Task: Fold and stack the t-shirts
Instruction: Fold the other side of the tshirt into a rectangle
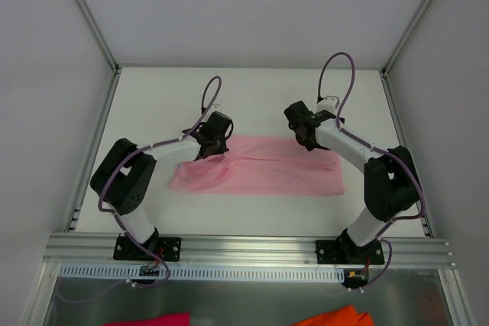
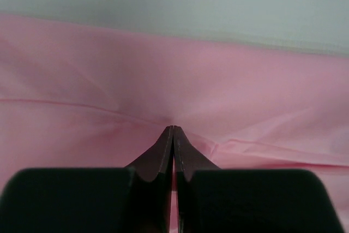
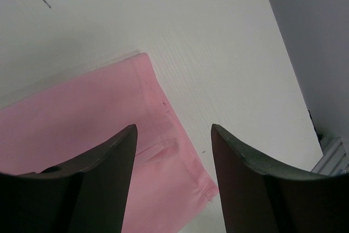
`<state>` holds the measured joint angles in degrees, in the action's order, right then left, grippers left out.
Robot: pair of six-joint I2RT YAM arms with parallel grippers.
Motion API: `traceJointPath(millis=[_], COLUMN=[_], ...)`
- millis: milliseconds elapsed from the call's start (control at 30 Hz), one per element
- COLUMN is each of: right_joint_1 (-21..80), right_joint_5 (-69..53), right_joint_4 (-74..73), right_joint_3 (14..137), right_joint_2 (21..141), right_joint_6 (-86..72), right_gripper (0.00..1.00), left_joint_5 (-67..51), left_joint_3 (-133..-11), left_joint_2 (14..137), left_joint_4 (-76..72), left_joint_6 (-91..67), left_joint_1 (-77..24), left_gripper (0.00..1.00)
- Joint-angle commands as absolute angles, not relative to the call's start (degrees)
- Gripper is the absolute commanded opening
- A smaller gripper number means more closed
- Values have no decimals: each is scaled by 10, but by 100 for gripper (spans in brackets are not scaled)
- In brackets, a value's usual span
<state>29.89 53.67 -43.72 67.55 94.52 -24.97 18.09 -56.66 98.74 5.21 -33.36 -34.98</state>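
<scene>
T-shirt [image 1: 267,173] lies as a long pink band.

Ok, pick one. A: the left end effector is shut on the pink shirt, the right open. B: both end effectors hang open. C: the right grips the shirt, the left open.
A: the left end effector pinches the pink shirt, wrinkles converging there; the right end effector gapes.

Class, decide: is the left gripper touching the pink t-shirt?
Touching. In the left wrist view the left gripper is shut on the pink t-shirt, with creases radiating from its tip.
</scene>
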Motion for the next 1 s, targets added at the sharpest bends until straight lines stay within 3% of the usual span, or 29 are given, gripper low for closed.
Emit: traceJointPath(millis=[0,400,600,900,967], right_joint_1=[301,301,301,297,294], right_joint_5=[563,571,554,527,517], right_joint_4=[-447,-459,-428,-407,-400], right_joint_3=[700,703,688,731,736], right_joint_2=[953,943,935,998,1009], right_joint_6=[-251,-255,-231,-189,-182], right_gripper=[61,61,61,62,62], left_joint_5=[198,217,222,202,194], left_joint_3=[-540,-399,-403,-479,-492], left_joint_2=[931,881,877,759,737], left_joint_4=[81,44,28,62,69], left_joint_6=[-370,-417,-402,-337,-325], left_joint_1=[-380,-434,-440,-460,-462], left_gripper=[0,0,0,0,7])
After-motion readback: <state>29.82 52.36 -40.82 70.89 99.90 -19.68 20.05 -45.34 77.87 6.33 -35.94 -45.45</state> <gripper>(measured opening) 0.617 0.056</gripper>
